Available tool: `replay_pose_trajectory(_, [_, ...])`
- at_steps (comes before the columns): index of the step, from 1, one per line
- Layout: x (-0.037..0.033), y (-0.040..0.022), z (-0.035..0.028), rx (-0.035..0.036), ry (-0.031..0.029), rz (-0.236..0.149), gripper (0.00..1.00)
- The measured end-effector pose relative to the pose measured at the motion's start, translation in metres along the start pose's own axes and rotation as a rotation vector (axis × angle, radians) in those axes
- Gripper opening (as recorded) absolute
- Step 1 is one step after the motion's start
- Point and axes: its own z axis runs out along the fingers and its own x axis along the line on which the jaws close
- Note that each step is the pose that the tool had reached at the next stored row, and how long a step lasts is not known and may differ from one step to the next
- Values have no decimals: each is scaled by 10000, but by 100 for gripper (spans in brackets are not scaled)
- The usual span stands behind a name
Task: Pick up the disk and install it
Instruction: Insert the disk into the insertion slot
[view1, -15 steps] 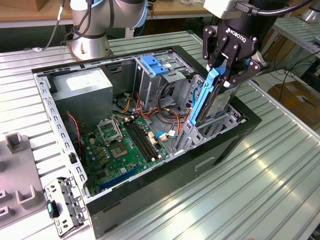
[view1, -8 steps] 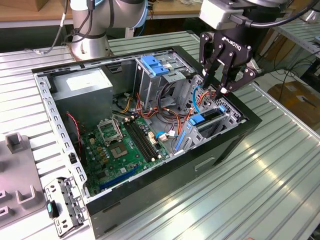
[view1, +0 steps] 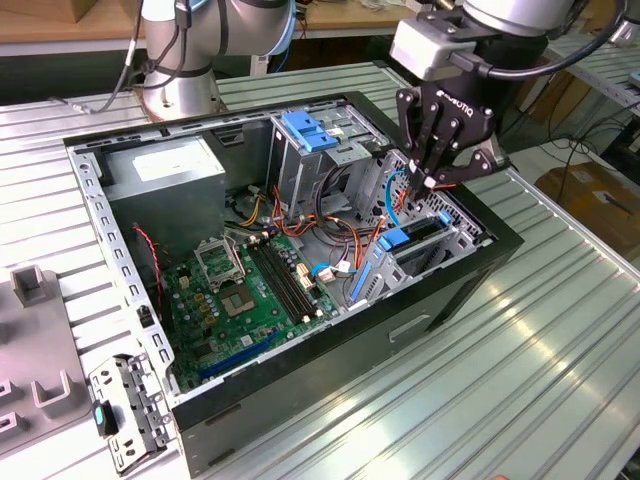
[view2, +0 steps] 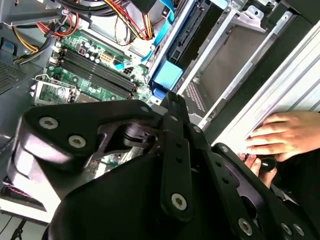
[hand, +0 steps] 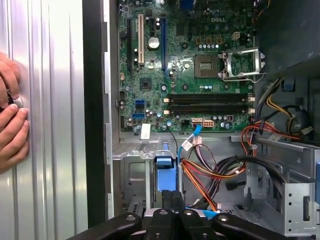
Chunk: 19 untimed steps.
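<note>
Your disk (view1: 420, 233) stands on edge in the drive bay at the front corner of the open computer case (view1: 300, 400). Its long axis runs along the bay: the blue bracket end faces the motherboard (view1: 250, 290) and the other end points toward the exterior view's right. You see only its narrow dark edge and the blue plastic bracket. The label face is hidden.

The gripper (view1: 430, 186) hangs just above the disk with its fingers closing and a thin red-orange cable at their tips. Whether the tips touch the disk, you cannot tell.

The case lies on its side on a ribbed aluminium table (view1: 520, 350). Inside are a grey power-supply box (view1: 170, 180) and a metal cage (view1: 305, 150) with a blue top. In the second wrist view, a person's hand (view2: 282, 135) rests on the table beside the case.
</note>
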Motion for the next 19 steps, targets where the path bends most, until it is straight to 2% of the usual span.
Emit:
replay_pose_trajectory(3, [-1,1,54,0,0,-1,11])
replay_pose_trajectory(4, [-2,1,94,0,0,-1,11])
replay_pose_trajectory(11, [-6,3,246,0,-1,-1,11])
replay_pose_trajectory(19, [-6,3,248,0,0,-1,11])
